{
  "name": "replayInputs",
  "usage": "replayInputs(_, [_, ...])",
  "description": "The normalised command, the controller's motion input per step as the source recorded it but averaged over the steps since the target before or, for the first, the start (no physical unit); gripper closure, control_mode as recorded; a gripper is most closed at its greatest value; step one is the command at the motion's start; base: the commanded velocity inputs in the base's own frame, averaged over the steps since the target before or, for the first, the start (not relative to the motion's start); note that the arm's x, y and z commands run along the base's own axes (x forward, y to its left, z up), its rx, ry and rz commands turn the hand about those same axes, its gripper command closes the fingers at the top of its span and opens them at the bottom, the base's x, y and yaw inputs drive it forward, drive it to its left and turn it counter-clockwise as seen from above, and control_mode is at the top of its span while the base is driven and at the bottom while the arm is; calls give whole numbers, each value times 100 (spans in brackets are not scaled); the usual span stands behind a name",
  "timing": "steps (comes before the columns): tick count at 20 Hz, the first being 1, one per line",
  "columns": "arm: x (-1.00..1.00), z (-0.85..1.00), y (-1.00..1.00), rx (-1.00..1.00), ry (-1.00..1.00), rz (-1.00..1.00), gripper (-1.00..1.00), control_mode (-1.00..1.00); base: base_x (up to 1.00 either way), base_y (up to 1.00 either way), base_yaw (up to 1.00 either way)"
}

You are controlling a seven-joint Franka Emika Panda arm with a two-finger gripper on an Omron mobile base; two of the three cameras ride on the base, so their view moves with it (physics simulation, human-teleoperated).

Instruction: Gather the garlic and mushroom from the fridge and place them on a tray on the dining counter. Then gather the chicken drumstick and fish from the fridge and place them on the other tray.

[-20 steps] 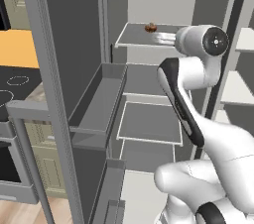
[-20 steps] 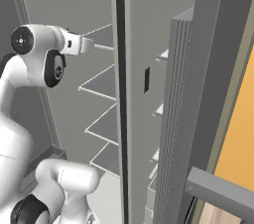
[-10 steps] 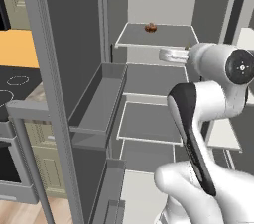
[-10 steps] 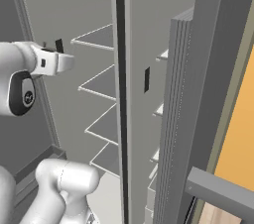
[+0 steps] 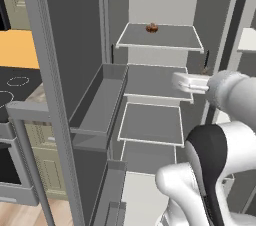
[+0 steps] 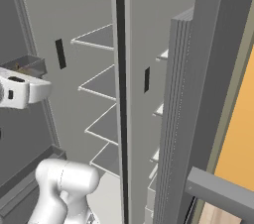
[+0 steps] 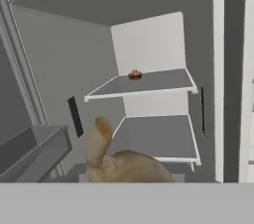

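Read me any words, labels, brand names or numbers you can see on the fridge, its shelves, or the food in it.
None: no text, label, brand or number shows on the fridge, its shelves, or the small brown food item on the top shelf.

Open fridge with its white-edged grey shelves.
We see, on the top shelf, one small brown item near the back edge, left of centre; the hand view shows it likewise. Below it, we see the middle shelf, the lower shelf and the door bin.
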Motion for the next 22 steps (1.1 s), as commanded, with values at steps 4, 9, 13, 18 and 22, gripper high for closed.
replayInputs(4, [-76, -36, 11, 1, 6, 0, 100, -100, 0, 0, 0])
replayInputs(9, [-2, -8, 1, 0, 5, 0, 100, -100, 0, 0, 0])
replayInputs(13, [0, -21, 7, 0, 0, 0, 100, -100, 0, 0, 0])
replayInputs(18, [-3, -8, 5, 0, 0, 0, 100, 100, -21, 29, 0])
replayInputs(22, [0, 0, 0, 0, 0, 0, 100, 100, -61, 30, 1])
